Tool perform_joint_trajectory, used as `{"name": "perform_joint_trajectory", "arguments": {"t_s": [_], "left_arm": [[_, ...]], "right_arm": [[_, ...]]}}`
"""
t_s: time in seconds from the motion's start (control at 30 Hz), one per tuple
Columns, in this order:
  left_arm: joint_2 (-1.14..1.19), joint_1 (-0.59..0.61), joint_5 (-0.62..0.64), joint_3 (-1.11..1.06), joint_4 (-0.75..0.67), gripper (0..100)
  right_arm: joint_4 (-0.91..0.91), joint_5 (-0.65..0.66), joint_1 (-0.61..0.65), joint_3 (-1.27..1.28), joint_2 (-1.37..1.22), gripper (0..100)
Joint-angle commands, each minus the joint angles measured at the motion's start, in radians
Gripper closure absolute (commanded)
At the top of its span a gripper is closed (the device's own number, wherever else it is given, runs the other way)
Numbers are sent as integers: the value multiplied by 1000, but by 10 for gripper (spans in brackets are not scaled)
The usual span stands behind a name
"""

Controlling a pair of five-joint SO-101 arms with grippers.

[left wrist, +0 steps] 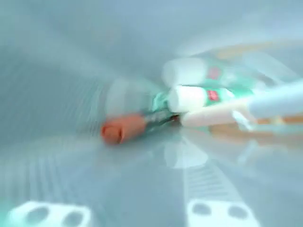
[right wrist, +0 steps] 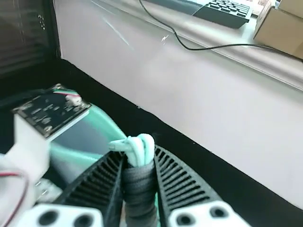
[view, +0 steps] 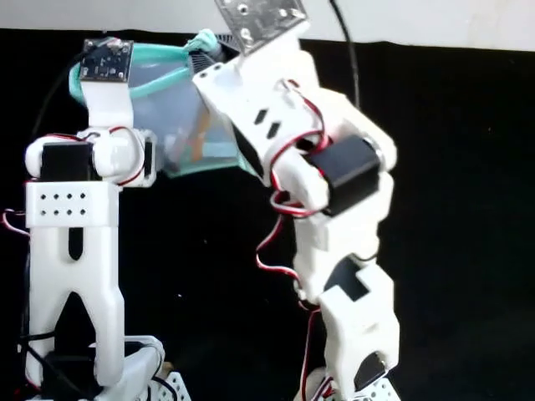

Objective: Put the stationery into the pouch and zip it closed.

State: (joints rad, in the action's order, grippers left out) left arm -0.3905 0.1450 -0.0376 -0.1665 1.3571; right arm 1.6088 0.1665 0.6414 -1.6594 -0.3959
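A translucent pouch [view: 171, 109] with teal trim hangs above the black table between my two arms. My right gripper [view: 206, 43] is shut on the pouch's teal loop [right wrist: 140, 143] and dark strap at one end. My left gripper [view: 85, 81] is open at the opposite end, under its camera board. In the left wrist view the pouch wall lies right over the lens. Through it I see a red-capped pen [left wrist: 124, 128], white-and-green tubes [left wrist: 194, 97] and a pale pen [left wrist: 272, 101] lying together inside. An orange item [view: 199, 134] shows through the pouch from above.
The black table top [view: 451, 125] ends at a white wall strip [view: 418, 21] behind the arms. A black cable [right wrist: 213, 46] runs along the ledge there. Both arm bases stand at the near edge.
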Motion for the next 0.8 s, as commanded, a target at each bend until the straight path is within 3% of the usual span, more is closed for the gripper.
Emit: {"name": "perform_joint_trajectory", "arguments": {"t_s": [0.0,0.4,0.77], "left_arm": [[-28,-7,9,-24,-137,832],[-22,-21,9,-31,-279,832],[197,-73,9,53,-302,832]], "right_arm": [[24,-12,8,-113,73,993],[107,-12,70,-113,68,993],[136,-12,151,-97,58,993]]}}
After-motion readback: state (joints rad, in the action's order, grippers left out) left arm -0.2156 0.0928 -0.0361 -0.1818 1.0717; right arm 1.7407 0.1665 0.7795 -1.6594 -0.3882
